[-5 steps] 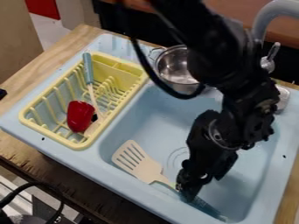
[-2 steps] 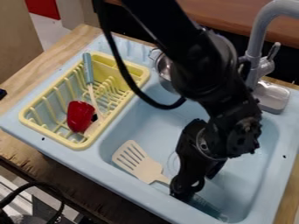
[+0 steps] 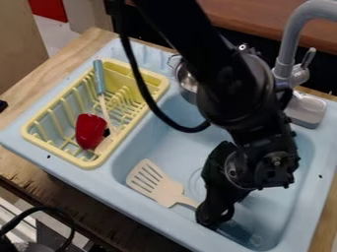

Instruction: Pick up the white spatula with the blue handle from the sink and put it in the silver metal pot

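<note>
One slotted spatula (image 3: 158, 186): lying in the basin's near part, cream head to the left of the gripper (image 3: 209, 222), blue-green handle (image 3: 238, 233) poking out on its near right side
Gripper: pointing down right over the middle of the spatula, so it hides that bit. Can't tell if it's wide, narrow or actually holding it, sorry
Blue basin (image 3: 174, 140): has the spatula in it, head flat toward the near left
Yellow dish rack (image 3: 87, 164): left of the basin, with a shiny red item (image 3: 89, 131) in the near half and a blue-handled utensil (image 3: 99, 78) leaning lengthwise, handle at the far end
Metal pot (image 3: 187, 84): far side, partly behind the arm
Grey faucet (image 3: 286, 55): far right
</note>
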{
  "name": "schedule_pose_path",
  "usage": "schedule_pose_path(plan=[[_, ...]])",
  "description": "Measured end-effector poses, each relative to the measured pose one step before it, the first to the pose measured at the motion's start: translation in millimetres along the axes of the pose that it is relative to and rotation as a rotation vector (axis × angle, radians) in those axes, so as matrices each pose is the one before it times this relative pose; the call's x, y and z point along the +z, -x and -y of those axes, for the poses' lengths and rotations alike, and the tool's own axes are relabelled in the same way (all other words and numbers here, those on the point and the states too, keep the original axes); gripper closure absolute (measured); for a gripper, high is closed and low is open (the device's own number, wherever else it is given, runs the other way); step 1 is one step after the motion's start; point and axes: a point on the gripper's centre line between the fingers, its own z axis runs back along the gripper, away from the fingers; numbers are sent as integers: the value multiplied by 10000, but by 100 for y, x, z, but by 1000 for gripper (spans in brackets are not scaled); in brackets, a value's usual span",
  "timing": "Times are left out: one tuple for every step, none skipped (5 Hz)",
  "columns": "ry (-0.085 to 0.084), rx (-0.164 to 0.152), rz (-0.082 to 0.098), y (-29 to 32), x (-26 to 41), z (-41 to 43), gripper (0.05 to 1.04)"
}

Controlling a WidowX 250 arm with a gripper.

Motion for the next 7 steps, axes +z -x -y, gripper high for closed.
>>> schedule_pose_path(plan=[[380, -98, 11, -191, -222, 281, 130], [-351, 394, -381, -351, -120, -125, 371], [-29, 134, -294, -73, -46, 350, 635], [-14, 49, -212, 102, 60, 339, 830], [-150, -45, -326, -16, 138, 201, 852], [-172, -251, -57, 227, 586, -459, 852], [505, -347, -8, 1012, 2127, -76, 852]])
